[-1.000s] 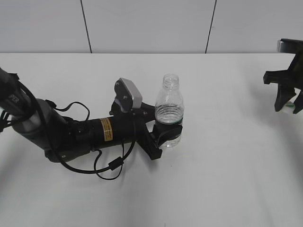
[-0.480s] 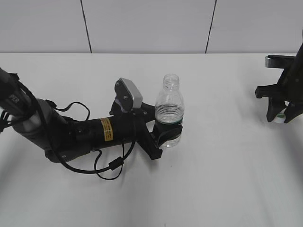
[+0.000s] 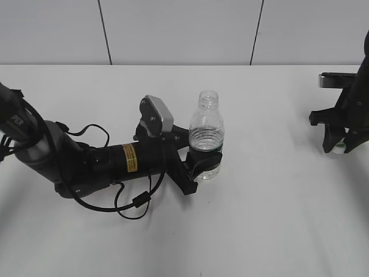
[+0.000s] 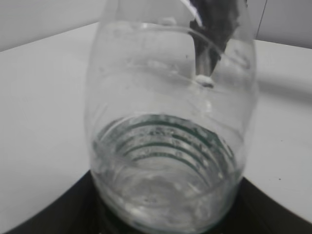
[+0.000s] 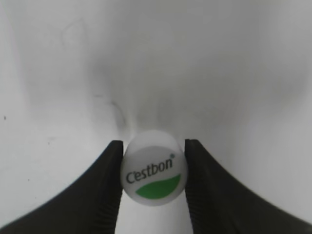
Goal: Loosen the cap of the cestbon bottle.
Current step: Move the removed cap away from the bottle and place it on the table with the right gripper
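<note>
The clear ribbed cestbon bottle stands upright mid-table with its neck open and no cap on it. My left gripper is shut on its lower body at the dark green label band. The left wrist view shows the bottle filling the frame, with dark jaws on both sides at the bottom. My right gripper is at the far right, low over the table, shut on the white cap. In the right wrist view the cap, with green patch and lettering, sits between the two fingers.
The left arm and its looping black cable lie across the white table left of the bottle. A white panelled wall runs behind the table's far edge.
My right gripper has moved down and slightly left with the cap, from raised at the right edge to low over the table. The left arm and bottle have not moved.
</note>
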Available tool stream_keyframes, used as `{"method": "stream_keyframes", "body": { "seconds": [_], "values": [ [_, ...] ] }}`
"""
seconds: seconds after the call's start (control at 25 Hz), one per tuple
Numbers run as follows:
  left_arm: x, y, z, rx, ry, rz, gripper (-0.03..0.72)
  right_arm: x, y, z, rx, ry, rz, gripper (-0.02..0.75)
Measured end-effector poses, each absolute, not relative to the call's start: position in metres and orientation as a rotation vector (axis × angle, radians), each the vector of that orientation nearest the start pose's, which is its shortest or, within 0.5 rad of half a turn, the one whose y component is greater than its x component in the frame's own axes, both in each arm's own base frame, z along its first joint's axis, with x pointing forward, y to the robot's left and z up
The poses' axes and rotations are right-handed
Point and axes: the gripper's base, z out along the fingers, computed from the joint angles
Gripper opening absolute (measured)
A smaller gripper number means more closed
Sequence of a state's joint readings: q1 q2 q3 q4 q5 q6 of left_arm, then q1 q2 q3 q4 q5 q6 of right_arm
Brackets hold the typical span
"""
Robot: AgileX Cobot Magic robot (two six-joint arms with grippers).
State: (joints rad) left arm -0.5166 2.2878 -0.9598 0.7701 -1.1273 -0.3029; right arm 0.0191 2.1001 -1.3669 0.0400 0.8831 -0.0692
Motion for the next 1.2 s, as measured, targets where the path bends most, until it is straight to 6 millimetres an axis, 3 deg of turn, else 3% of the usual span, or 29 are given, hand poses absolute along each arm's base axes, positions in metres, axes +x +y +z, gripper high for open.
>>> {"method": "stream_keyframes", "body": {
  "seconds": [0.2,0.36,0.48,0.88,1.2],
  "values": [
    [0.307,-0.24,0.062,1.007,1.569,-0.914,0.398,0.393,0.01,0.117,-0.098,3.107,0.047,0.34],
    [0.307,-0.24,0.062,1.007,1.569,-0.914,0.398,0.393,0.01,0.115,-0.099,3.122,0.048,0.465],
    [0.307,-0.24,0.062,1.006,1.569,-0.914,0.398,0.397,0.011,0.121,-0.098,3.127,0.053,0.51],
    [0.307,-0.24,0.063,1.004,1.565,-0.917,0.401,0.424,0.016,0.165,-0.068,3.058,0.125,0.52],
    [0.307,-0.241,0.065,0.991,1.549,-0.927,0.545,0.429,0.016,0.173,-0.07,3.036,0.124,0.519]
  ]
}}
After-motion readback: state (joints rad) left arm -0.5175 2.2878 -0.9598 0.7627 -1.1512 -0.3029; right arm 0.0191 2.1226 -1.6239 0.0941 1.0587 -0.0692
